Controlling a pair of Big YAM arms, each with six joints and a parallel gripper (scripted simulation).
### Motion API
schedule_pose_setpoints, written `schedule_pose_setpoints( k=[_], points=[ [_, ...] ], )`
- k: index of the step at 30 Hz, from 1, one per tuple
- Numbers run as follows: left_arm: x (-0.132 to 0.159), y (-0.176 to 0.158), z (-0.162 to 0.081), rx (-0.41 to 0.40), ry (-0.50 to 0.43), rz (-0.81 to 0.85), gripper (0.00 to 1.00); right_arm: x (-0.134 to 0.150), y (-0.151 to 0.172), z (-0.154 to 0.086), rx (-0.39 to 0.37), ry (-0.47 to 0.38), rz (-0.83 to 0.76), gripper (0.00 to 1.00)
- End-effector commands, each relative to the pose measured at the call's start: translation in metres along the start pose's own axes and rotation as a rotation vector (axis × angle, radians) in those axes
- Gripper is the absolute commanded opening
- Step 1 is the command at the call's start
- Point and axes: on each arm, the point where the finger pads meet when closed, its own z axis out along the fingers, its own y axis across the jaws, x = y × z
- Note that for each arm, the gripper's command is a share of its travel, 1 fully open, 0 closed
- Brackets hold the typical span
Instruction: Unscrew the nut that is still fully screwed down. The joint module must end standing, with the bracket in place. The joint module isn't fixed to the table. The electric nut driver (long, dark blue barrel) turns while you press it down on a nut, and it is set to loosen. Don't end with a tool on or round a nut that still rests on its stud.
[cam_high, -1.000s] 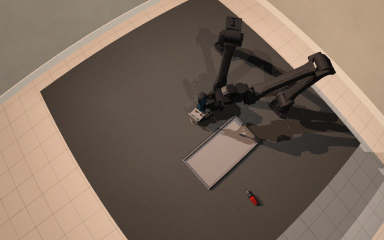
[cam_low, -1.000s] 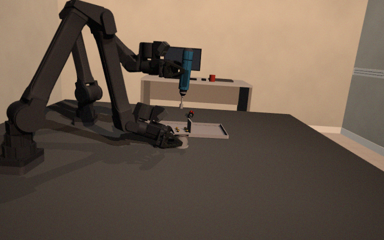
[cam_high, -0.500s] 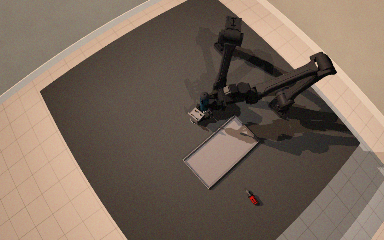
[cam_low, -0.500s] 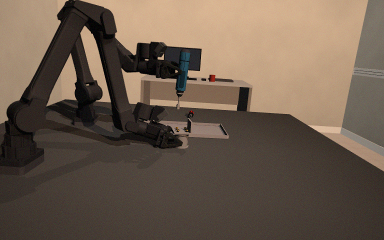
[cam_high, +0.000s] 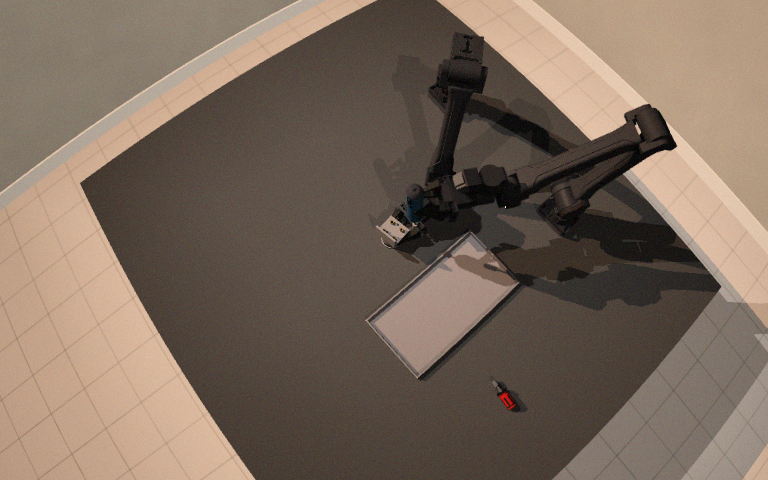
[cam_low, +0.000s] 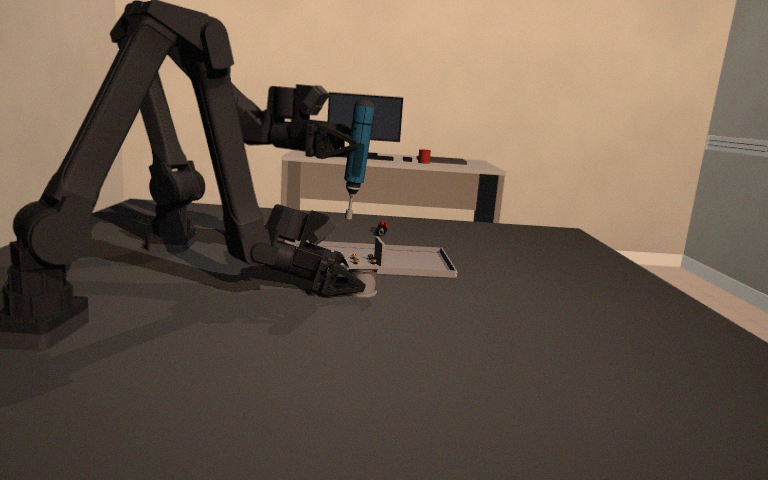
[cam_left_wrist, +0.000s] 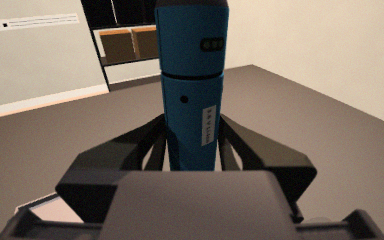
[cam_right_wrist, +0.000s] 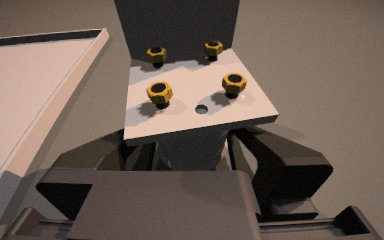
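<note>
Gripped by left gripper (cam_high: 417, 203) (cam_low: 356, 145) (cam_left_wrist: 192, 122): nut driver (cam_high: 414, 208) (cam_low: 355, 166) (cam_left_wrist: 192, 90), raised. Clamped by right gripper (cam_high: 408, 229) (cam_low: 362, 287) (cam_right_wrist: 185, 142): joint module (cam_high: 388, 245) (cam_low: 369, 284) (cam_right_wrist: 192, 150), standing well inside table (cam_high: 254, 226) (cam_low: 396, 367) (cam_left_wrist: 280, 110) (cam_right_wrist: 300, 30)'s arm-side edge. Alignment probably in hand; seated nut unclear. Next: identify, centre socket, press.

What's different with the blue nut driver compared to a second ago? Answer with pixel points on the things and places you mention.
The nut driver (cam_high: 414, 208) (cam_low: 358, 148) (cam_left_wrist: 192, 100) has shifted slightly, leftward in the exterior view and rightward in the top view, carried by the left gripper (cam_high: 417, 204) (cam_low: 357, 146) (cam_left_wrist: 192, 120). Nothing was visibly grabbed or released. The right gripper (cam_high: 408, 223) (cam_low: 363, 287) (cam_right_wrist: 191, 120) stayed on the standing joint module (cam_high: 388, 245) (cam_low: 368, 280) (cam_right_wrist: 192, 150); tray (cam_high: 392, 347) (cam_low: 419, 273) (cam_right_wrist: 60, 100) and bracket (cam_high: 393, 227) (cam_low: 362, 264) (cam_right_wrist: 185, 80) look unmoved.
</note>
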Motion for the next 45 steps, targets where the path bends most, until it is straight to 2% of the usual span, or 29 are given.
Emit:
schedule_pose_setpoints(
  k=[1, 5, 7, 8, 11, 14, 17, 21, 24, 27, 30, 34, 38, 43, 45],
  points=[
    [-0.069, 0.002, 0.004, -0.005, -0.144, -0.010, 0.42, -0.010, 0.004, 0.003, -0.004, -0.019, 0.018, 0.59],
    [-0.069, 0.002, 0.003, -0.005, -0.144, -0.010, 0.42, -0.010, 0.004, 0.003, -0.004, -0.019, 0.018, 0.59],
    [-0.035, 0.002, -0.008, -0.005, -0.077, -0.011, 0.42, -0.010, 0.004, 0.003, -0.004, -0.019, 0.018, 0.59],
    [-0.034, 0.002, -0.009, -0.005, -0.071, -0.011, 0.42, -0.010, 0.004, 0.003, -0.004, -0.019, 0.018, 0.59],
    [-0.053, 0.002, -0.008, -0.006, -0.107, -0.011, 0.42, -0.010, 0.004, 0.003, -0.004, -0.019, 0.018, 0.59],
    [-0.033, 0.002, -0.016, -0.006, -0.068, -0.011, 0.42, -0.010, 0.004, 0.003, -0.004, -0.019, 0.018, 0.59],
    [-0.068, 0.003, -0.011, -0.006, -0.143, -0.010, 0.42, -0.010, 0.004, 0.003, -0.004, -0.019, 0.018, 0.59],
    [-0.068, 0.003, -0.011, -0.006, -0.143, -0.010, 0.42, -0.010, 0.004, 0.003, -0.004, -0.019, 0.018, 0.59],
    [-0.029, 0.002, -0.024, -0.006, -0.065, -0.011, 0.42, -0.010, 0.004, 0.003, -0.004, -0.019, 0.018, 0.59],
    [-0.056, 0.003, -0.020, -0.006, -0.112, -0.010, 0.42, -0.010, 0.004, 0.003, -0.004, -0.019, 0.018, 0.59],
    [-0.030, 0.003, -0.031, -0.006, -0.064, -0.011, 0.42, -0.010, 0.004, 0.003, -0.004, -0.019, 0.018, 0.59],
    [-0.066, 0.003, -0.027, -0.006, -0.139, -0.010, 0.42, -0.010, 0.004, 0.003, -0.004, -0.019, 0.018, 0.59],
    [-0.066, 0.003, -0.027, -0.006, -0.140, -0.010, 0.42, -0.010, 0.004, 0.003, -0.004, -0.019, 0.018, 0.59],
    [-0.040, 0.003, -0.034, -0.006, -0.085, -0.011, 0.42, -0.010, 0.004, 0.003, -0.004, -0.019, 0.018, 0.59],
    [-0.048, 0.003, -0.032, -0.006, -0.097, -0.011, 0.42, -0.010, 0.004, 0.003, -0.004, -0.019, 0.018, 0.59]
  ],
)
